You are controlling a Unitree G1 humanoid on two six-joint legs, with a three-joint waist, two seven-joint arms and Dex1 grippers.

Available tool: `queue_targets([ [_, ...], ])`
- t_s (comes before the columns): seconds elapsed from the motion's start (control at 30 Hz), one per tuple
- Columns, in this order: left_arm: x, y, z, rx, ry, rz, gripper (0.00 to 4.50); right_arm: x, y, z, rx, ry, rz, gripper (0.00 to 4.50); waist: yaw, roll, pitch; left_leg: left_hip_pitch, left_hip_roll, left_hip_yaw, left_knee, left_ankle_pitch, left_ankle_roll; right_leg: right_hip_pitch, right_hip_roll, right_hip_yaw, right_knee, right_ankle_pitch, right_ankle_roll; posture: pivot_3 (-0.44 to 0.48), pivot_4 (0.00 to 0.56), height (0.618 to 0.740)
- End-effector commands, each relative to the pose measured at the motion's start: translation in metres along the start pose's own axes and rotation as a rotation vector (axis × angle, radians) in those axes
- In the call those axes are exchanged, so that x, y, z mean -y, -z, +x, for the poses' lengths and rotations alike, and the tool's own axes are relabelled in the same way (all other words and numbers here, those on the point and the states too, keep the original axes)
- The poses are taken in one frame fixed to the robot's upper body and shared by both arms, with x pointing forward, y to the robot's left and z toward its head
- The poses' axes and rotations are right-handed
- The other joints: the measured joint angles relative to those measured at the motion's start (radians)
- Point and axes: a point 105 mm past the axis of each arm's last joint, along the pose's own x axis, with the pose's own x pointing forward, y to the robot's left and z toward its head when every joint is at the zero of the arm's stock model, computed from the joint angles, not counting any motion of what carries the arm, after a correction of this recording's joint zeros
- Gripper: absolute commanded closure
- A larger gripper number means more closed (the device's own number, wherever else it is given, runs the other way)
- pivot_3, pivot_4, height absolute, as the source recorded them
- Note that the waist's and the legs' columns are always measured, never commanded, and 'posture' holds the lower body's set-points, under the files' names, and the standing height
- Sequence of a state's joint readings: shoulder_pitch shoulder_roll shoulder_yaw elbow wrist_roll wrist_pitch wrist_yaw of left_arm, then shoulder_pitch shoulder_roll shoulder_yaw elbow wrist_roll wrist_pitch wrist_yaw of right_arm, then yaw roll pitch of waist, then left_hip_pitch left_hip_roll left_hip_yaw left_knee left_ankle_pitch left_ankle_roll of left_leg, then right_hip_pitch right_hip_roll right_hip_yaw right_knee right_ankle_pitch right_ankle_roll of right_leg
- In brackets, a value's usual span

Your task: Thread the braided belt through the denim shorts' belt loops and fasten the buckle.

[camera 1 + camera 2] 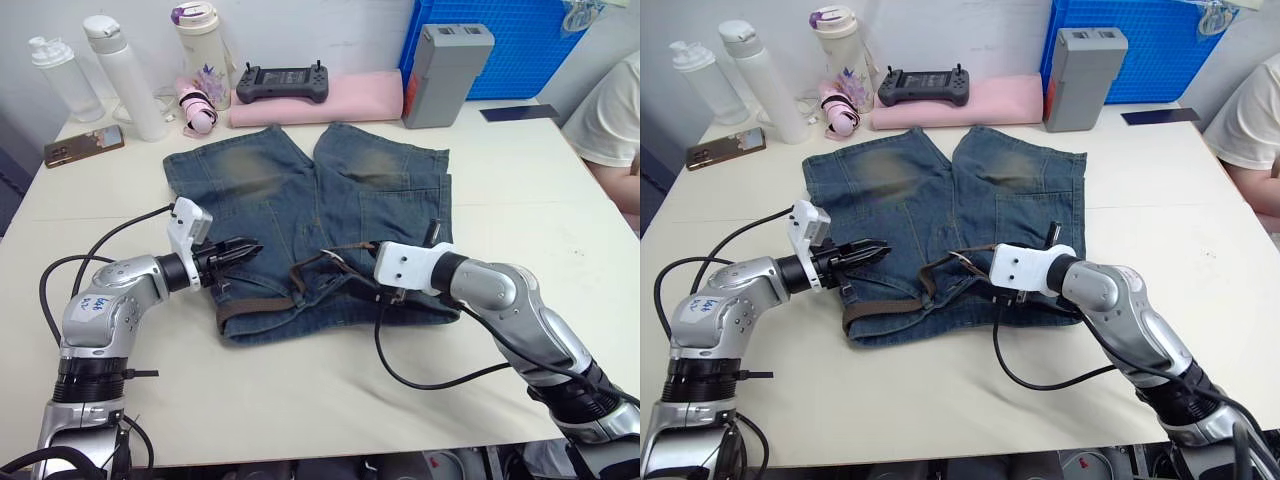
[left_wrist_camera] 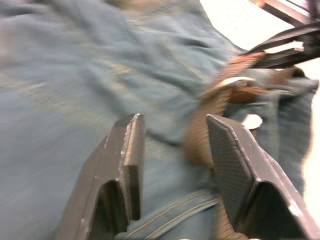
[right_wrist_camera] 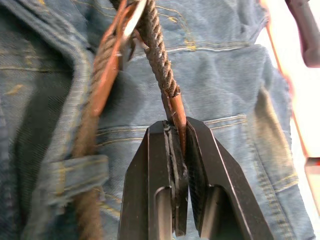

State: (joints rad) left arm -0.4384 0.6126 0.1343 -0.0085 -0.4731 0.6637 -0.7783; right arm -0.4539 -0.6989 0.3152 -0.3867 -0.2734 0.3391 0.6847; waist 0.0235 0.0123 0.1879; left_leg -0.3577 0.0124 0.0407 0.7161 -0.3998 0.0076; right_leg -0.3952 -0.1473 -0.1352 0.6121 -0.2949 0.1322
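Table w/ denim shorts, bottles, phone, pink pad.

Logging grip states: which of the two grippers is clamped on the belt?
The right gripper, shut on the braided belt tip; the left gripper is open over the denim shorts.

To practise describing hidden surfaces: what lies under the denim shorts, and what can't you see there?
The denim shorts lie flat on the pale table, which shows bare around them. The braided belt runs along their waistband, on top. Whatever lies beneath the fabric is covered.
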Motion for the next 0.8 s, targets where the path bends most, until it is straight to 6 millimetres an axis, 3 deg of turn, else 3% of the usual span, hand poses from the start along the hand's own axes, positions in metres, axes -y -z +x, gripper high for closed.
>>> queue_targets([
  [0.03,-0.007,0.031,0.009,-0.188,-0.017,0.133,4.43,0.023,-0.008,-0.018,0.045,0.124,-0.075,4.5,0.0,0.0,0.0,0.0,0.0,0.002,0.0,0.0,0.0,0.0,0.0,0.0,0.0,0.0,0.0,0.0,0.15,0.705],
  [0.2,-0.005,0.048,0.012,-0.262,0.016,0.22,4.43,0.038,0.006,-0.046,0.033,0.172,-0.109,4.5,0.002,0.0,0.0,0.0,0.0,0.004,-0.001,0.0,0.0,0.0,0.0,0.0,0.0,0.0,0.0,0.0,0.15,0.705],
  [0.33,-0.006,0.05,0.012,-0.253,0.016,0.238,4.43,0.052,0.015,-0.066,0.029,0.21,-0.118,4.5,0.001,0.0,0.0,0.0,0.0,0.005,0.0,0.0,0.0,0.0,0.0,0.0,0.001,0.0,0.0,0.0,0.15,0.705],
  [0.5,-0.007,0.036,0.015,-0.195,0.012,0.288,4.43,0.032,-0.011,-0.057,0.164,0.137,-0.181,4.5,0.001,0.0,0.0,0.001,0.0,0.005,0.001,0.0,0.0,0.001,0.0,0.001,0.002,0.0,0.0,0.0,0.15,0.705],
  [0.63,-0.001,0.008,0.017,-0.078,0.029,0.3,4.43,0.022,-0.024,-0.043,0.193,0.106,-0.242,4.5,-0.001,0.0,0.0,0.001,0.0,0.005,0.001,0.0,0.0,0.0,0.0,0.001,0.002,0.0,0.0,0.0,0.15,0.705],
  [0.67,0.0,0.002,0.017,-0.053,0.031,0.303,3.82,0.021,-0.026,-0.04,0.196,0.103,-0.253,4.5,-0.001,0.0,0.0,0.001,0.001,0.005,0.001,0.0,0.0,0.0,0.0,0.001,0.002,0.0,0.0,0.0,0.15,0.705],
  [0.7,0.002,-0.005,0.016,-0.02,0.043,0.296,3.53,0.02,-0.028,-0.037,0.205,0.098,-0.255,4.5,-0.001,0.0,0.0,0.001,0.001,0.005,0.001,0.0,0.0,0.0,0.0,0.001,0.002,0.0,0.0,0.0,0.15,0.705],
  [0.8,0.036,-0.052,0.012,0.173,0.202,0.252,2.19,0.017,-0.037,-0.025,0.228,0.089,-0.26,4.5,-0.004,-0.003,0.002,0.0,0.001,0.004,0.001,0.0,0.0,-0.001,0.0,0.0,0.002,0.0,0.0,0.0,0.15,0.705],
])
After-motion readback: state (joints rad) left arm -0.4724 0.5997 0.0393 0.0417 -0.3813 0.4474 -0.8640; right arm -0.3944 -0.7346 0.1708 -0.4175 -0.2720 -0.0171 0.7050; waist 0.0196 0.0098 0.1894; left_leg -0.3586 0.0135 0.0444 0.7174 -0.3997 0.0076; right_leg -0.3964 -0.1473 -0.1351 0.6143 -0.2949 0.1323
